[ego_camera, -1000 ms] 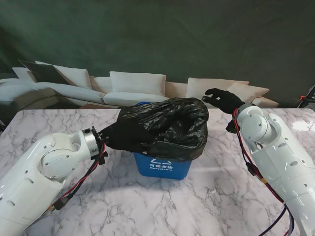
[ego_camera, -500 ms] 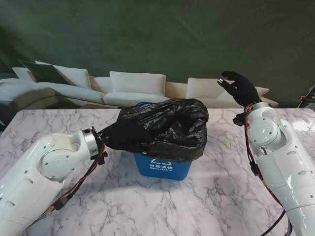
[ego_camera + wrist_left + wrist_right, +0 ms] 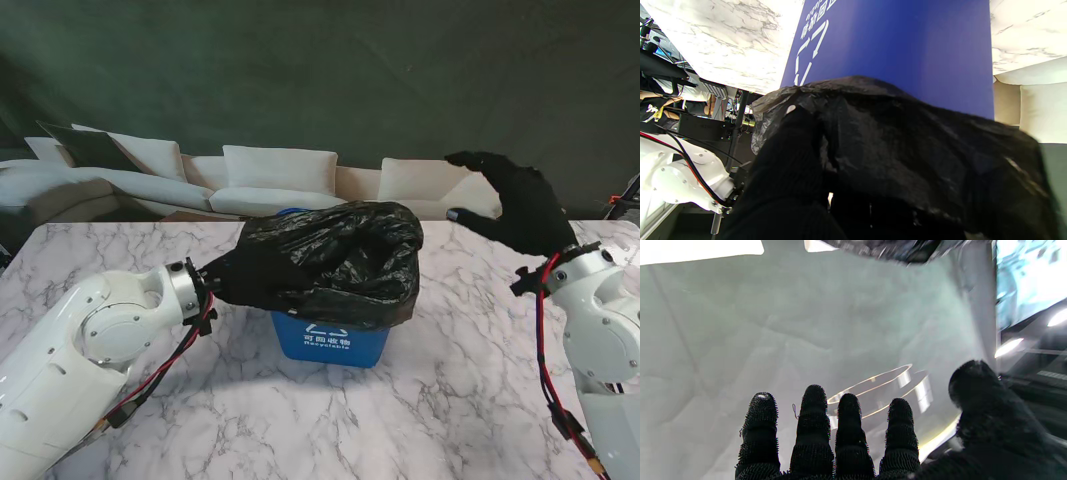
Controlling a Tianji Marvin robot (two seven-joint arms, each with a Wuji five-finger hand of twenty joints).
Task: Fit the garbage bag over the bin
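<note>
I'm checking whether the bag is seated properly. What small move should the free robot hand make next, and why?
Probably bring the right robot hand, open and raised off to the right, down to the garbage bag edge on its side. The left robot hand already grips the other side, and the bag sits bunched atop the blue bin.

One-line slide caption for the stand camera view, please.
Left hand grips crumpled black plastic garbage bag draped over blue rectangular recycling bin; right hand raised open.

Blue bin (image 3: 330, 340): white recycling symbol, Chinese characters, small illegible line beneath
</note>
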